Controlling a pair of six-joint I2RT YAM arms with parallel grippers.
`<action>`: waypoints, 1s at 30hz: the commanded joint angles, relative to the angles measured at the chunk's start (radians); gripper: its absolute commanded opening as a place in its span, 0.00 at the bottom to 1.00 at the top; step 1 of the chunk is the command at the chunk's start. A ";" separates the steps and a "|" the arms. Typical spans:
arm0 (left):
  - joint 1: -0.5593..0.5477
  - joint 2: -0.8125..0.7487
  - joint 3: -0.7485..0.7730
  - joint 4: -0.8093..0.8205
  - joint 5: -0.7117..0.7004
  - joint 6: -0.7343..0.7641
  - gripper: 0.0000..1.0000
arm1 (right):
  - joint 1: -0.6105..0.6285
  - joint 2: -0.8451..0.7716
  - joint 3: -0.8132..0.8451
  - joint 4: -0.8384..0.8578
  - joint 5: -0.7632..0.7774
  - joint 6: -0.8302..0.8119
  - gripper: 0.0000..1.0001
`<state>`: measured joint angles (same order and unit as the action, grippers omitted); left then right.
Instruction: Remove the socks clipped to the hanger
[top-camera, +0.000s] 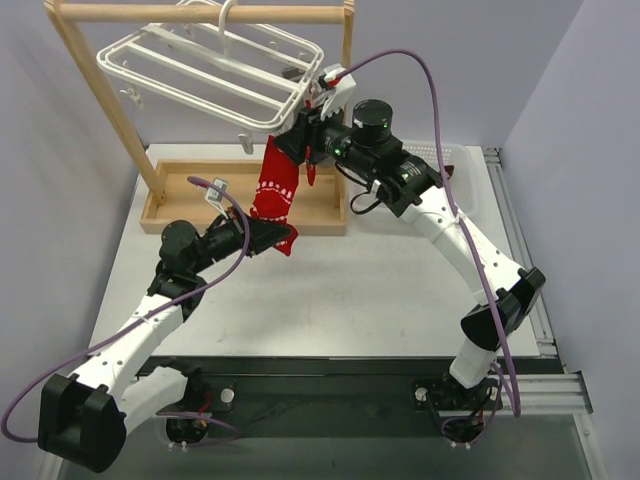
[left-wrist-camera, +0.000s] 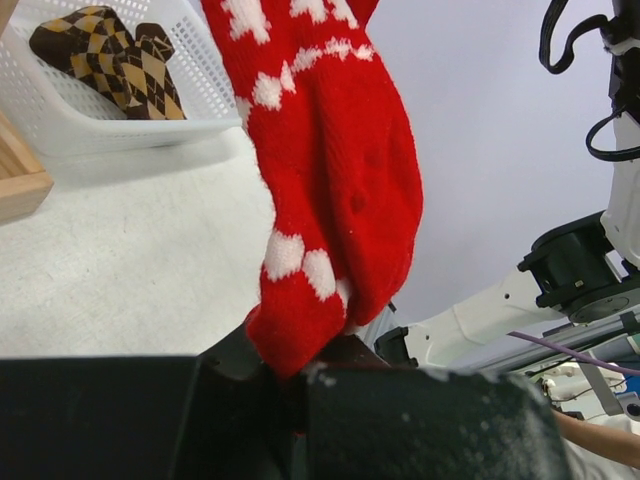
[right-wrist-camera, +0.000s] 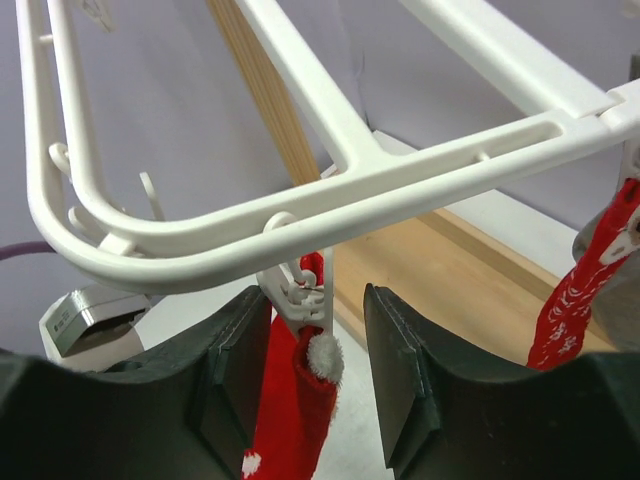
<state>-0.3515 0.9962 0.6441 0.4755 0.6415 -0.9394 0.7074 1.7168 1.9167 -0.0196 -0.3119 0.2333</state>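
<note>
**Lavender-walled white counter (top-camera: 380, 290): risk at the release**

On it, a wooden rack (top-camera: 108, 110) carries the white plastic drying hanger (right-wrist-camera: 400, 185). From the hanger's right corner nearest the arms hangs a red knitted sock with white pattern (top-camera: 275, 190), its toe pinched tight in the left end effector (left-wrist-camera: 300, 375). The right end effector (right-wrist-camera: 318, 360) stands open astride the small white clip (right-wrist-camera: 300, 300). Pulling before the clip opens would likely tip the hanger. An off-centre squeeze could slip or nip fabric.
</note>
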 joint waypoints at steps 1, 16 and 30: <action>0.003 -0.004 0.037 0.061 0.017 -0.015 0.00 | 0.023 -0.014 -0.014 0.136 0.094 0.018 0.42; 0.002 -0.027 0.035 0.043 0.017 -0.016 0.00 | 0.052 0.010 -0.019 0.216 0.206 0.049 0.19; 0.003 -0.132 -0.020 -0.166 0.043 0.004 0.00 | 0.047 0.026 0.008 0.164 0.215 0.055 0.00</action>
<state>-0.3515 0.9211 0.6395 0.3866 0.6613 -0.9550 0.7544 1.7321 1.8866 0.1043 -0.1280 0.2832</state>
